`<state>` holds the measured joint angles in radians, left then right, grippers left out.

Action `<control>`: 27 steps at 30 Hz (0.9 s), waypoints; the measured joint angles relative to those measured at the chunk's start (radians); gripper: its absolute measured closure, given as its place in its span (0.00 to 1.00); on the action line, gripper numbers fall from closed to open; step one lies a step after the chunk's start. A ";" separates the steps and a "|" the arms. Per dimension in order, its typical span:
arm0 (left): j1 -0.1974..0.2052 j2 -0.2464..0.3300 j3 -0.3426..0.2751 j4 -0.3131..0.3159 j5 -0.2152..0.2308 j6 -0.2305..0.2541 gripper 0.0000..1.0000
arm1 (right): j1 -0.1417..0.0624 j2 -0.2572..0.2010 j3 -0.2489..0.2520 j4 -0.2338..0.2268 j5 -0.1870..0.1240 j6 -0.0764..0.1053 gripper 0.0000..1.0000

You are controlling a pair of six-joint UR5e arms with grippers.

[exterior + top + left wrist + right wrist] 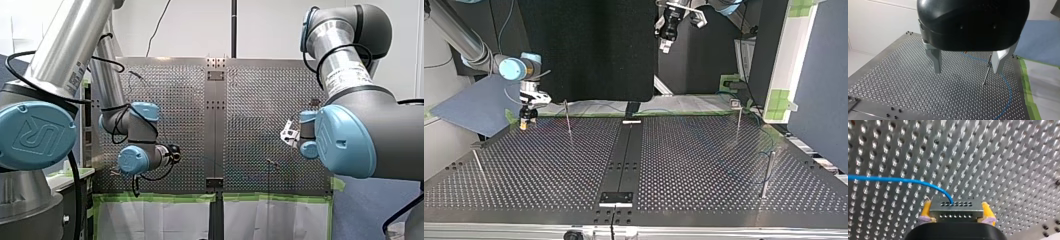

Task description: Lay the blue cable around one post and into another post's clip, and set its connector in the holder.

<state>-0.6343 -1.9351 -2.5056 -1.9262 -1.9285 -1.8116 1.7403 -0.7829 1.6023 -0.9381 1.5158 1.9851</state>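
Observation:
In the right wrist view my right gripper [956, 216] is shut on a grey connector block [955, 210] with rows of small holes, held between its yellow pads [926, 210] just above the perforated table. The blue cable [893, 179] leaves the connector and curves away to one side. In the top view this gripper [526, 121] hangs low over the table's far left corner. My left gripper [968, 71] is open, high over the table, its metal fingers [936, 61] empty. A thin post [987, 71] and the blue cable [1008, 86] lie below it. My left gripper [667, 44] shows high at the top view's top.
Thin posts stand on the table at the top view's left [568, 119], far right [738, 122], near right [766, 174] and near left [479, 167]. A dark rail [624, 160] runs down the middle. Green tape [1029, 92] marks the table's edge.

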 joint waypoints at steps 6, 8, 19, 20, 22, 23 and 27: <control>0.003 0.000 0.000 -0.014 0.002 -0.003 0.02 | 0.049 -0.049 0.000 0.049 0.046 -0.001 1.00; 0.003 0.000 0.000 -0.020 0.003 -0.004 0.02 | 0.065 -0.065 0.000 0.066 0.053 -0.004 1.00; 0.003 -0.001 0.000 -0.043 0.006 -0.006 0.02 | 0.078 -0.155 0.000 0.155 0.076 -0.048 1.00; 0.003 -0.001 0.000 -0.044 0.006 -0.006 0.02 | 0.075 -0.165 0.000 0.165 0.083 -0.056 1.00; 0.003 -0.001 0.000 -0.049 0.006 -0.006 0.02 | 0.070 -0.179 0.000 0.179 0.092 -0.068 1.00; 0.003 -0.001 0.000 -0.050 0.006 -0.006 0.02 | 0.067 -0.188 0.000 0.188 0.096 -0.077 1.00; 0.004 -0.001 0.000 -0.053 0.012 -0.006 0.02 | 0.059 -0.217 0.000 0.217 0.113 -0.106 1.00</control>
<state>-0.6306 -1.9360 -2.5059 -1.9797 -1.9162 -1.8177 1.7991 -1.0002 1.6024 -0.7207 1.6287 1.8793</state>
